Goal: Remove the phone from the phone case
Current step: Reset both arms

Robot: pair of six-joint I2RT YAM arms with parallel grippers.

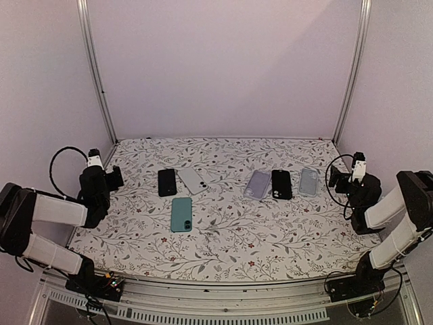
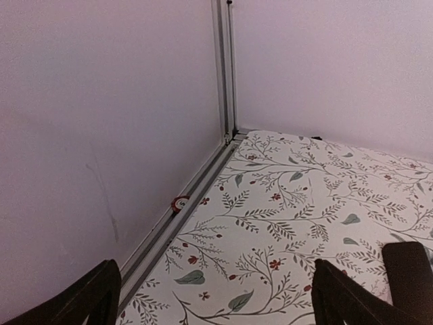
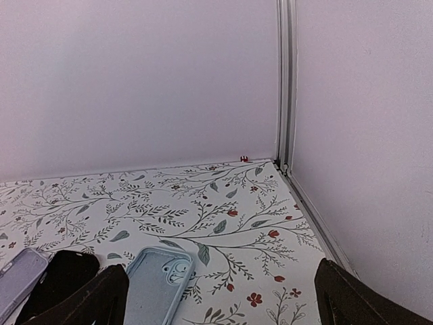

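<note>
A teal phone case (image 1: pixel 181 214) lies back up, left of the table's middle; from above I cannot tell whether the phone is inside it. My left gripper (image 1: pixel 116 177) is open at the left edge, well clear of the case. In the left wrist view the left gripper (image 2: pixel 215 284) has only patterned cloth between its fingers (image 2: pixel 95 301). My right gripper (image 1: pixel 335 179) is open at the right edge. In the right wrist view the right gripper (image 3: pixel 222 274) has an empty light blue case (image 3: pixel 159 284) by its left finger (image 3: pixel 101 294).
A black phone (image 1: pixel 167 182) and a white one (image 1: pixel 191 181) lie behind the teal case. A lavender case (image 1: pixel 258 183), a black case (image 1: pixel 281 184) and the light blue case (image 1: pixel 308 181) lie in a row at right. Aluminium posts (image 1: pixel 97 74) stand at the back corners.
</note>
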